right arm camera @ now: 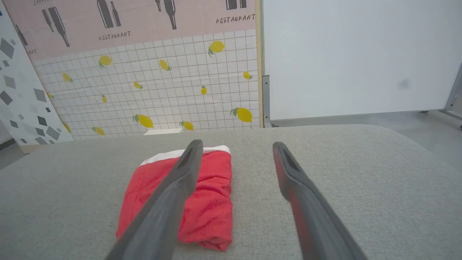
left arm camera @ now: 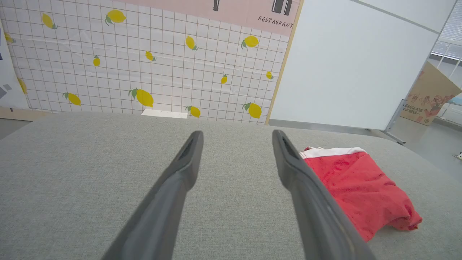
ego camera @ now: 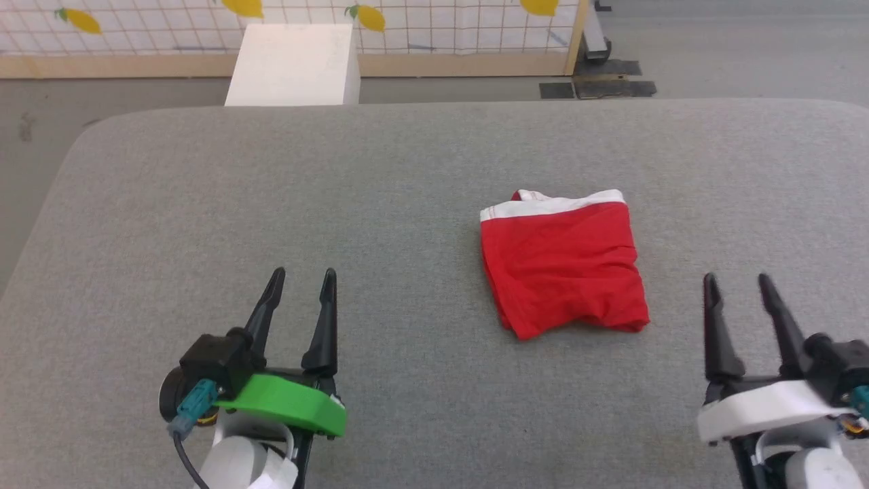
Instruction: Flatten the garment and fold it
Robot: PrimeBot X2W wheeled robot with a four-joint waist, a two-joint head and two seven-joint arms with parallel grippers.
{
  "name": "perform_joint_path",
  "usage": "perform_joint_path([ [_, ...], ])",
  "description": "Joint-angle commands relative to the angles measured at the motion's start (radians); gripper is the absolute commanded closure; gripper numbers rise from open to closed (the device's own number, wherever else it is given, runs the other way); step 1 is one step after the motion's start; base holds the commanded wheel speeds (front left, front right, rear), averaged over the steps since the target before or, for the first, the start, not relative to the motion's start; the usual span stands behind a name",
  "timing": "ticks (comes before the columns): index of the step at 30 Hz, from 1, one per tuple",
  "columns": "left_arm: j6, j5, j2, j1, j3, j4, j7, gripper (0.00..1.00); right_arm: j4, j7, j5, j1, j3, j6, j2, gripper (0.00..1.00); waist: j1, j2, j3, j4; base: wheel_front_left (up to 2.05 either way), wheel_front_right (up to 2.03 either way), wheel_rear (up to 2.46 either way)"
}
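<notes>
- Nearest the head camera, the left end effector (ego camera: 303,275), on a green mount, hovers at the lower left with its two dark fingers spread apart and nothing between them.
- At the lower right, the right end effector (ego camera: 736,278), on a white mount, is likewise spread and empty.
- Between them and farther out, the garment (ego camera: 563,265) lies on the grey tabletop (ego camera: 271,190), right of centre, as a compact red bundle with its white band along the far edge. It is nearer the right end effector and touches neither.
- Beyond the far edge stands a white box (ego camera: 292,64).
- Left wrist view: the left end effector (left arm camera: 237,133) points across the tabletop (left arm camera: 72,173), fingers apart; the garment (left arm camera: 357,187) lies just right of the right-hand finger, which partly hides it.
- Behind are a lemon-print wall (left arm camera: 144,65) and a cardboard box (left arm camera: 429,94).
- Right wrist view: the right end effector (right arm camera: 237,143) is spread wide; the garment (right arm camera: 213,202) lies partly behind its left-hand finger, white band farthest away.
</notes>
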Motion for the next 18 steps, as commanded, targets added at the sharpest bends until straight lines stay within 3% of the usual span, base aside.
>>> perform_joint_path([
  [1, -0.007, 0.019, 0.000, 0.023, 0.007, 0.001, -0.004, 0.00, 0.014, -0.013, -0.011, 0.012, 0.011, -0.001, -0.001, 0.00, 0.0000, 0.0000, -0.009, -0.011, 0.00, 0.00, 0.00],
  [18, -0.007, 0.019, -0.001, 0.048, 0.024, -0.002, -0.004, 0.00, 0.012, -0.013, -0.035, 0.029, 0.020, -0.001, -0.006, 0.00, 0.0000, 0.0000, -0.020, -0.004, 0.00, 0.00, 0.00],
])
